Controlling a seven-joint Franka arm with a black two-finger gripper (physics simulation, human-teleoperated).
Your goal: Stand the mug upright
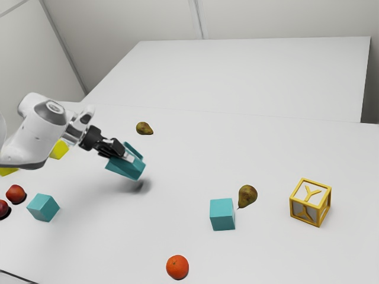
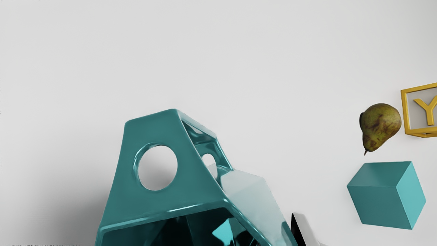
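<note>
Mug under manipulation, seen from the room, 12 o'clock being the top of the exterior view. The teal mug [image 1: 125, 169] is tilted at the end effector [image 1: 123, 155], its shadow lying apart from it on the table [image 1: 195, 151], which indicates that it is raised. The end effector appears closed on the mug, its fingers separated only by what they grip; the exact contact of the far finger cannot be told. In the wrist view the hollow interior opens toward the hand, and one finger [image 2: 305, 230] stands against the mug's side.

Surroundings, taken from the mug: a pear [image 1: 144, 128] at 1 o'clock, one teal cube [image 1: 222, 214] at 4 o'clock, an orange [image 1: 177, 267] at 5 o'clock and another teal cube [image 1: 43, 207] at 8 o'clock.

Recommended handling: rotate the wrist while the mug has clearance, bringing the base level beneath the mouth. Descend slowly, so that no lower edge strikes first and twists the mug in the grip. Release only once the base sits flat, opening evenly and withdrawing without snagging the handle.
</note>
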